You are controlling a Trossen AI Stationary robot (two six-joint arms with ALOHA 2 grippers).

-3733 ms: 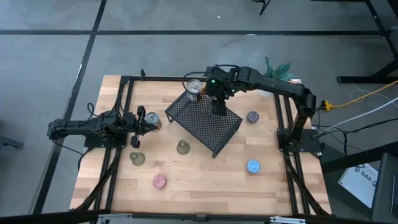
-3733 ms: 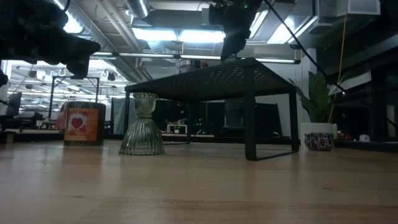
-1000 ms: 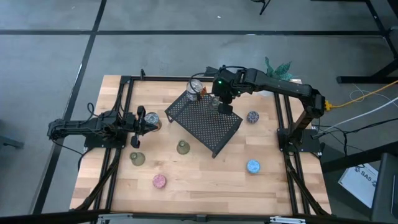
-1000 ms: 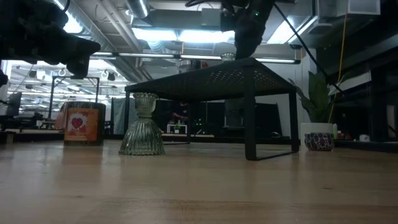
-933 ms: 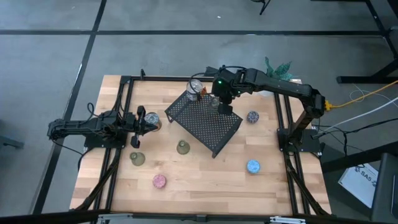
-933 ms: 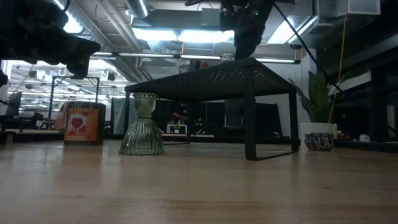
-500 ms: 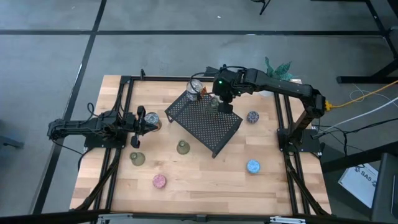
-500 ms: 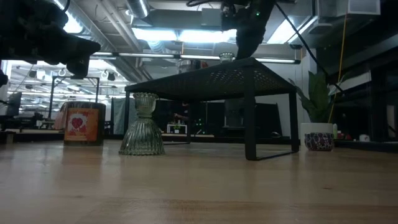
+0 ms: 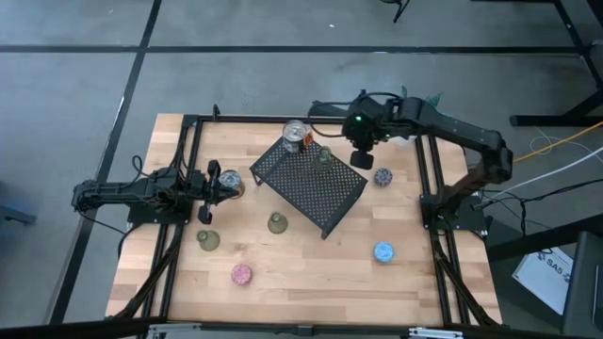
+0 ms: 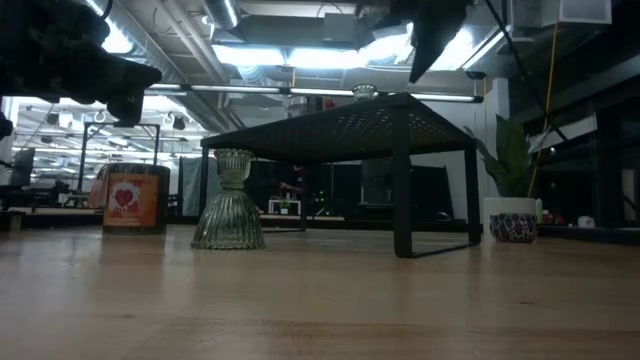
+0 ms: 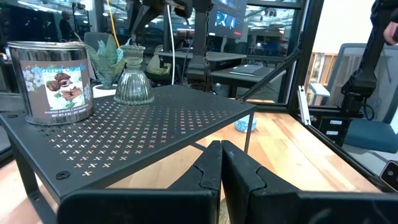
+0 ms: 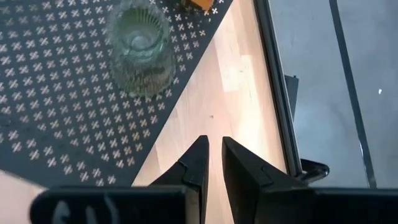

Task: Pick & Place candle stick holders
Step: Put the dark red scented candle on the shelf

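A ribbed, greenish clear glass candle stick holder (image 9: 324,155) (image 12: 140,46) (image 11: 132,78) stands upright on its base on the black perforated rack (image 9: 306,188). It is near the rack's far right edge. My right gripper (image 9: 362,161) (image 12: 214,146) hangs shut above the bare wood just right of the rack, pointing steeply down with nothing in it. More holders stand on the table: two greenish ones (image 9: 277,223) (image 9: 207,240), a pink one (image 9: 242,274), a blue one (image 9: 383,251) and a purple one (image 9: 382,176). My left gripper (image 9: 215,184) (image 11: 221,155) waits shut at the table's left.
A printed tin can (image 9: 295,135) (image 11: 53,81) stands on the rack's far corner beside the glass holder. An orange tin (image 10: 132,200) sits by my left gripper. A potted plant (image 9: 424,102) stands at the far right. Black frame rails (image 9: 426,179) run along both sides.
My right gripper has risen from beside the glass holder on the rack and gone toward the table's right edge, clear of the rack. The holder has stayed upright where it was.
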